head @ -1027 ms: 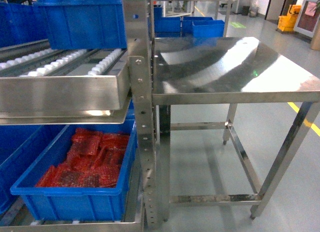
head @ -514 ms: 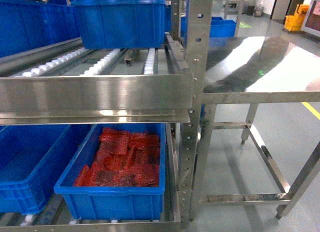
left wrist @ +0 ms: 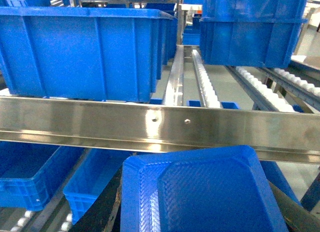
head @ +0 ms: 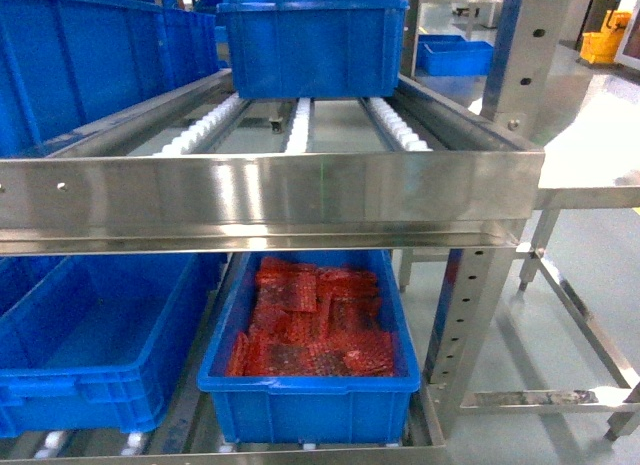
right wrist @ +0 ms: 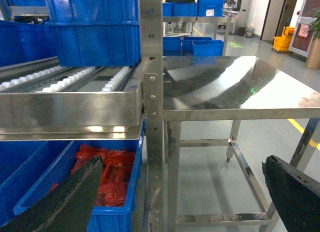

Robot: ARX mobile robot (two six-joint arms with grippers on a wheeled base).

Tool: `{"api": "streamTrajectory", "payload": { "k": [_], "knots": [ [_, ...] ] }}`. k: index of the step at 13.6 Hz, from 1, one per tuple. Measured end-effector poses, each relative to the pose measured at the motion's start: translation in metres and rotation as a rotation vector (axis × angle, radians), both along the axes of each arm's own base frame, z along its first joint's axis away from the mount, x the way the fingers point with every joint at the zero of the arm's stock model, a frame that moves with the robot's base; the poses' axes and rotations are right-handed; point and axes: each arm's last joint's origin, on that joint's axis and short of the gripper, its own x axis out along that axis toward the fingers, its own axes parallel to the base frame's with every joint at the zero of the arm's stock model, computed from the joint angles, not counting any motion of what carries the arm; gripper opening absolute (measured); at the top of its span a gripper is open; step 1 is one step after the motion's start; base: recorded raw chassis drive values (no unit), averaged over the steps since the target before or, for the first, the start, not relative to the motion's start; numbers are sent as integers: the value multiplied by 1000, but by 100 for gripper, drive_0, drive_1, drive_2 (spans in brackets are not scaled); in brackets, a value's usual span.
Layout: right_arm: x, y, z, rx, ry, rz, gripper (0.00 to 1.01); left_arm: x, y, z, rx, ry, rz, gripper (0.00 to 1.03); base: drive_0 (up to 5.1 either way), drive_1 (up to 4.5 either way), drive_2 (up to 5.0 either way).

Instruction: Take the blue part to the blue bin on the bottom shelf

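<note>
The blue part (left wrist: pixel 200 192), a flat blue plastic piece with a ribbed face, fills the bottom of the left wrist view. My left gripper (left wrist: pixel 202 217) is shut on it, a dark finger (left wrist: pixel 107 209) showing on its left side. It hangs in front of the upper tier's steel rail (left wrist: pixel 160 124). Under that rail lies the bottom shelf (head: pixel 300 451), with an empty blue bin (head: pixel 90 345) on the left and a blue bin of red bags (head: pixel 310 385) beside it. My right gripper (right wrist: pixel 180 197) is open with nothing between its fingers, facing a perforated upright (right wrist: pixel 152 142). Neither gripper shows in the head view.
The upper roller tier (head: pixel 300 125) carries blue bins (head: pixel 310 45) at its back. A steel table (right wrist: pixel 240 87) stands to the right of the rack, its frame (head: pixel 560 395) reaching down to the grey floor. A yellow mop bucket (right wrist: pixel 286 36) stands far off.
The head view has swung left: the rack now fills it and the steel table has slid off to the right edge. The bin of red bags now sits near the centre.
</note>
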Motion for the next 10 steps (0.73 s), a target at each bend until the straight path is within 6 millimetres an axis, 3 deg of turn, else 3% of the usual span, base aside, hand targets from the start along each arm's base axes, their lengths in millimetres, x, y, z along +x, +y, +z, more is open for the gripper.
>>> {"api": "streamTrajectory", "payload": {
  "k": [10],
  "knots": [
    [0,0,0,0,1,0,98,0,0,0,0,0,0,44,-498,238,238]
  ]
}}
